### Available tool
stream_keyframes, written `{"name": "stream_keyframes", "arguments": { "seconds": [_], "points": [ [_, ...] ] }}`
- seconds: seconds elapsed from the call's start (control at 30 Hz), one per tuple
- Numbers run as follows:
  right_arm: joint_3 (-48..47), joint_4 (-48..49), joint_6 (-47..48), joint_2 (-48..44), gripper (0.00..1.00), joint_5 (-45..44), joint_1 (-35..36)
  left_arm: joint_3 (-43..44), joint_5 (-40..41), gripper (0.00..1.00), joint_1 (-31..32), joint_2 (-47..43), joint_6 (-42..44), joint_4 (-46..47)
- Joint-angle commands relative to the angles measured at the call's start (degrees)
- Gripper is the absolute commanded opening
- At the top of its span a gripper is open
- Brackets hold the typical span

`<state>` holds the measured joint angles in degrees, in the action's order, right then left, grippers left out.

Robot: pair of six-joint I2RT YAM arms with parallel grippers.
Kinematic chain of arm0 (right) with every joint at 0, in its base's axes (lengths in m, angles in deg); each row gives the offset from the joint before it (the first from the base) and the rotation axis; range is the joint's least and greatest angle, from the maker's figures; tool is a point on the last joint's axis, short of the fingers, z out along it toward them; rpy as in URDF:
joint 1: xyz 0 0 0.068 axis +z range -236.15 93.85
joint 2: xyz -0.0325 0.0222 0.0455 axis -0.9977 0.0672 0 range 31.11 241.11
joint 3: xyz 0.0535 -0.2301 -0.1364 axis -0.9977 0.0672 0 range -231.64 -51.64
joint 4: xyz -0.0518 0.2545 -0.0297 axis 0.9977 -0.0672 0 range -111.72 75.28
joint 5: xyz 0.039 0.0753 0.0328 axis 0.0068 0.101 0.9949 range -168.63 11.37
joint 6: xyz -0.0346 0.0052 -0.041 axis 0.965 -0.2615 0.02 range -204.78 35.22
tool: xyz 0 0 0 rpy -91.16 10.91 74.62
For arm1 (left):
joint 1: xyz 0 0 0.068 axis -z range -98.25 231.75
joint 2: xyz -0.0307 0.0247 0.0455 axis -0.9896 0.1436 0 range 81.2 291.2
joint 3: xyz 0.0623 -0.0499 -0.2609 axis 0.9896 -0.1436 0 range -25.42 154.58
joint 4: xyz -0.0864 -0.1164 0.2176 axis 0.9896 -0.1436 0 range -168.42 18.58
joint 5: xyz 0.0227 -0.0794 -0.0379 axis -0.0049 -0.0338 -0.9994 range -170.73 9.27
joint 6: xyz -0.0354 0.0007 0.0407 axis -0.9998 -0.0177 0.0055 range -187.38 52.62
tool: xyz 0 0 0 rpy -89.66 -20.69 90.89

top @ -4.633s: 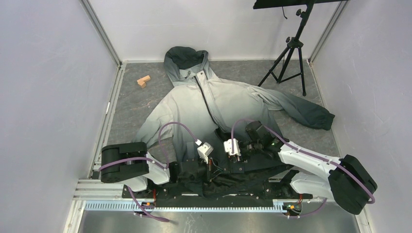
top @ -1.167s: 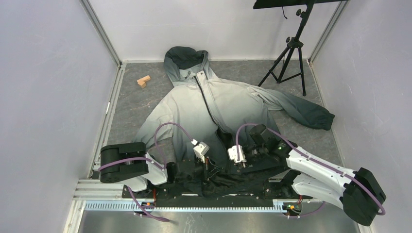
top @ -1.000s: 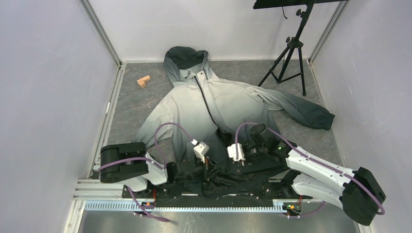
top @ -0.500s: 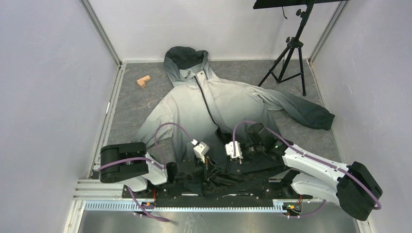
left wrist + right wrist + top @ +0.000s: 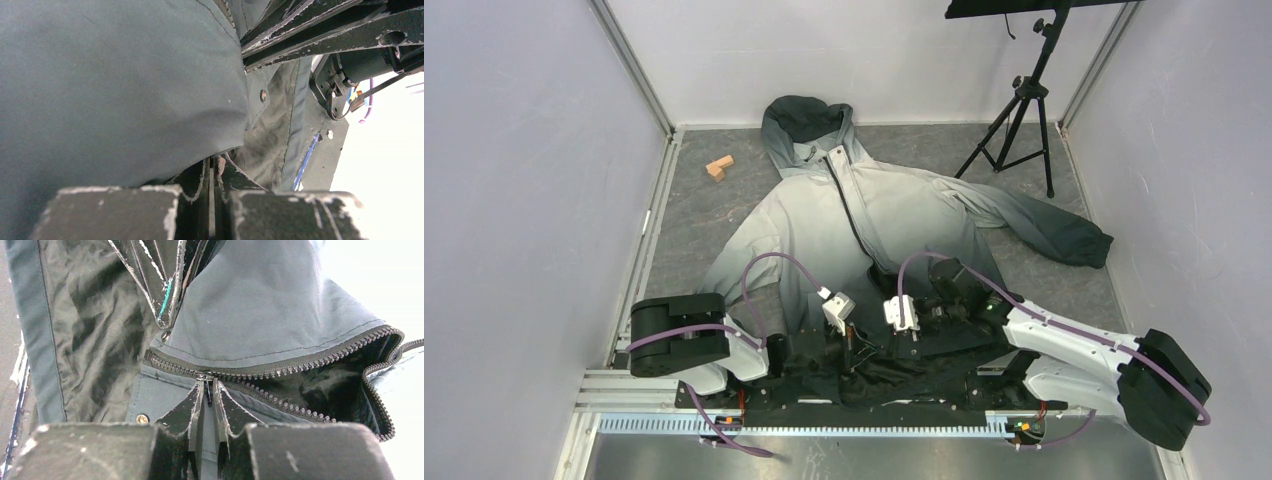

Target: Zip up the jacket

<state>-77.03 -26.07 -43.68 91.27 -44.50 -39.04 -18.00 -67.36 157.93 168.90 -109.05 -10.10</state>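
The jacket (image 5: 894, 205) lies flat on the table with its dark hood at the far end; the dark zipper (image 5: 849, 205) runs down its front and stands open at the charcoal hem. My left gripper (image 5: 851, 342) is shut on the hem fabric; in the left wrist view (image 5: 212, 164) the cloth (image 5: 120, 90) bulges over the closed jaws. My right gripper (image 5: 902, 335) is at the hem just to the right. In the right wrist view (image 5: 208, 388) it is shut on the zipper pull (image 5: 208, 390), below the slider (image 5: 205, 376) where the open teeth (image 5: 300, 362) meet.
A small wooden block (image 5: 718, 168) lies far left beside the jacket. A black tripod (image 5: 1016, 115) stands at the far right. White walls enclose the table on three sides. A metal rail (image 5: 824, 425) runs along the near edge between the arm bases.
My right gripper has shifted a little to the left along the hem, closer to the left gripper. The left arm and the jacket's upper part have not moved.
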Motion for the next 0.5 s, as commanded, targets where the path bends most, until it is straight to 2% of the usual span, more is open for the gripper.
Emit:
{"name": "stream_keyframes", "arguments": {
  "seconds": [0.0,0.03,0.13,0.27,0.33,0.47],
  "points": [
    [0.35,2.94,-1.69,-0.14,0.1,-4.9,1.27,0.2,1.29,0.02,-0.44,-0.96,0.59,0.83],
    [0.17,3.32,-2.29,-0.51,0.02,-7.19,1.71,0.52,1.18,0.02,-0.45,-1.27,0.55,0.03],
    [-1.63,2.96,-3.49,-1.3,0.0,-15.55,3.94,2.8,0.34,0.02,-0.57,-4.38,0.28,-7.39],
    [-7.04,-1.6,-5.26,0.43,0.0,-30.45,7.57,10.54,-0.25,0.02,-0.52,-11.77,0.23,-32.5],
    [-9.98,-3.67,-7.86,2.77,0.0,-38.52,9.16,13.93,-1.39,0.02,-0.75,-15.19,-0.21,-41.47],
    [-14.69,-4.74,-18.84,5.98,0.0,-50.89,10.5,15.52,-7.25,0.02,-1.4,-18.36,-6.68,-46.89]
  ]
}}
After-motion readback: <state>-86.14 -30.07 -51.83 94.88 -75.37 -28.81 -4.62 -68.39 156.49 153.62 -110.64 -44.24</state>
